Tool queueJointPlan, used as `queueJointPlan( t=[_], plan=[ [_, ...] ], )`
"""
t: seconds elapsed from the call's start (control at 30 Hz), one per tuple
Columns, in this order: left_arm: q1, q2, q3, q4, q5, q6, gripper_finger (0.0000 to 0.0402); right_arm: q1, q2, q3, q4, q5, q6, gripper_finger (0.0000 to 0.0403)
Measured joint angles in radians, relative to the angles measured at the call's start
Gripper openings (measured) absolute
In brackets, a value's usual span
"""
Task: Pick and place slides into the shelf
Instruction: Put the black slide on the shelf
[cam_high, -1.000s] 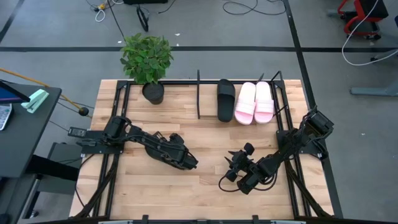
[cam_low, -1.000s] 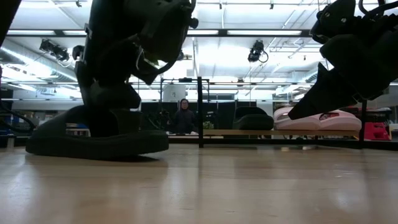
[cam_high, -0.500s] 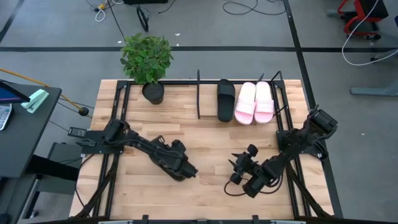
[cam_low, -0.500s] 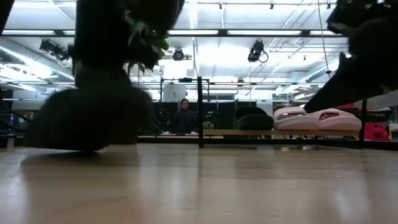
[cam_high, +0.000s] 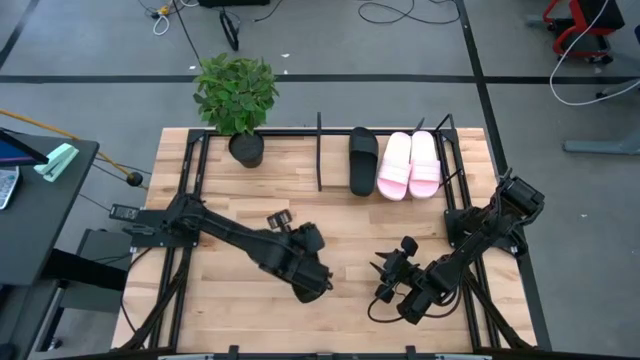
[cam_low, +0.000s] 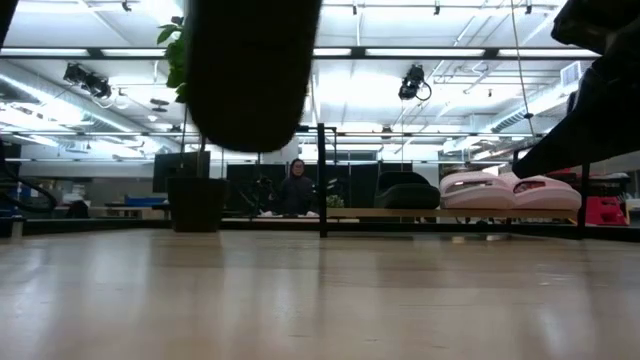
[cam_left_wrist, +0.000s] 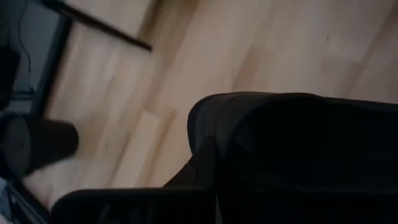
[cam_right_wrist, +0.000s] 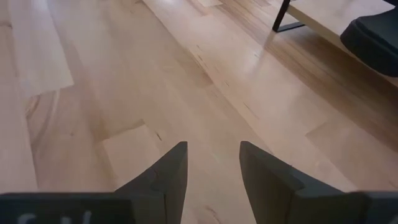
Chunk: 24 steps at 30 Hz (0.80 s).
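Plant (cam_high: 236, 92) in a dark pot stands at the table's (cam_high: 230, 310) back edge, left of the shelf (cam_high: 319, 150). In front of the shelf and to its left, the left gripper (cam_high: 305, 268) is clamped on one black slide (cam_low: 250, 80). The low view shows that slide hanging clear of the tabletop, and it fills the left wrist view as a dark mass.

On the shelf itself, just right of the upright post, a second black slide (cam_high: 363, 160) sits flat. The two pink slides (cam_high: 396, 165) lie side by side, touching each other, just right of it.

In front of the shelf's right end, the right gripper (cam_high: 383, 275) hangs low over bare wood. Its fingers (cam_right_wrist: 168, 177) are parted with nothing between them.
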Motion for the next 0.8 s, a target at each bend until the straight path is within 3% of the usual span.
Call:
queueJointPlan(
  t=[0.17,0.47,0.8],
  plan=[
    [0.032,0.0,0.062,0.029,-0.037,0.133,0.0014,0.0,0.0,0.0,-0.001,0.0,0.012,0.0151],
    [0.118,0.0,0.068,0.227,-0.084,0.522,0.0014,-0.002,0.0,0.0,-0.001,0.0,0.019,0.0151],
    [0.223,0.0,0.068,0.517,-0.316,1.113,0.0014,-0.006,0.001,0.0,0.0,0.025,0.044,0.0151]
  ],
)
